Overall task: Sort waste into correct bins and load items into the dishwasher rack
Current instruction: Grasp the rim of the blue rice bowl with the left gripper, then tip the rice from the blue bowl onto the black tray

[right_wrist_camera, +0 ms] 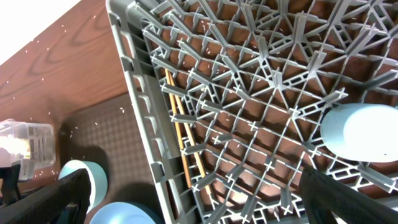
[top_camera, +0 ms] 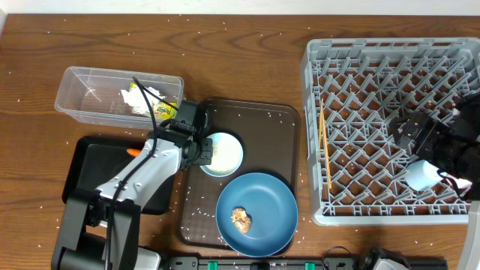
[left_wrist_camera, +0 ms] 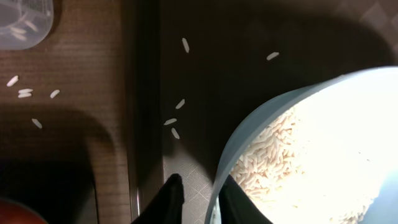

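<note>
The left hand (left_wrist_camera: 200, 194) straddles the rim of the small pale bowl (left_wrist_camera: 311, 149) on the brown serving tray (top_camera: 281, 120), one finger inside against the white rice grains (left_wrist_camera: 264, 162), one outside, not yet closed on it. The right hand (right_wrist_camera: 205, 199) hangs open over the dishwasher rack (top_camera: 360, 214), a light-blue cup (right_wrist_camera: 364, 134) lying just beside it.

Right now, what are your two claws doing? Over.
Left gripper open around the rim of the bowl of rice. Right gripper over the rack, fingers apart, cup beneath. Nothing in the way.
</note>
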Robot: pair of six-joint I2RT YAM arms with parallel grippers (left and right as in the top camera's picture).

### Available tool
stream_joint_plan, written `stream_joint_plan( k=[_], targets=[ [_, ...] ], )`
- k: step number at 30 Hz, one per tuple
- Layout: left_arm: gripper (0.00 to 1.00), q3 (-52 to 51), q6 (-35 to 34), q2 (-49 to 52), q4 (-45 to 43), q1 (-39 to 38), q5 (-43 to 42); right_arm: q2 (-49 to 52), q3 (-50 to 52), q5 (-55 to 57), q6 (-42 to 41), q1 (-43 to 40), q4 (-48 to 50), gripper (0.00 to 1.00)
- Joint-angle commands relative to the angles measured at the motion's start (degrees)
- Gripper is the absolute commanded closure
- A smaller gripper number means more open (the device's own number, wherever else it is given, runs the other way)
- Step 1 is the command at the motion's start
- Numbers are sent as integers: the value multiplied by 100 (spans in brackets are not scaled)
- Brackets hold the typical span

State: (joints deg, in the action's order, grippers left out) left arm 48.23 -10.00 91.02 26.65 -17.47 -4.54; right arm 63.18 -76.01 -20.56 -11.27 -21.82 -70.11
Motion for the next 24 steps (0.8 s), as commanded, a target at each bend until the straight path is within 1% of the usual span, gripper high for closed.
stream_joint_plan(
  k=[1, 2, 7, 10, 13, 17, 20, 24],
  targets=[
    [89, -44, 79, 50, 2, -13, 68, 11, -37, 20, 63, 48, -22, 1],
    [94, -44, 79, 50, 2, -13, 66, 11, -37, 20, 63, 48, -22, 1],
    [94, -35, 96, 33, 68, -13, -129, 13, -37, 22, 66, 48, -61, 1],
    [94, 107, 122, -74, 361, -13, -120, 4, -37, 22, 66, 48, -52, 1],
    [94, 490, 118, -304, 977, -7, -13, 4, -37, 22, 63, 48, -59, 1],
    [94, 1255, 107, -662, 2037, -7, 667, 4, -37, 20, 61, 48, -35, 1],
    [94, 1832, -66, -885, 2815, 0, 1263, 4, -37, 20, 61, 48, 0, 1],
    [94, 2262, -146, -1119, 3480, 133, 1491, 4, -37, 20, 63, 48, -2, 1]
  ],
)
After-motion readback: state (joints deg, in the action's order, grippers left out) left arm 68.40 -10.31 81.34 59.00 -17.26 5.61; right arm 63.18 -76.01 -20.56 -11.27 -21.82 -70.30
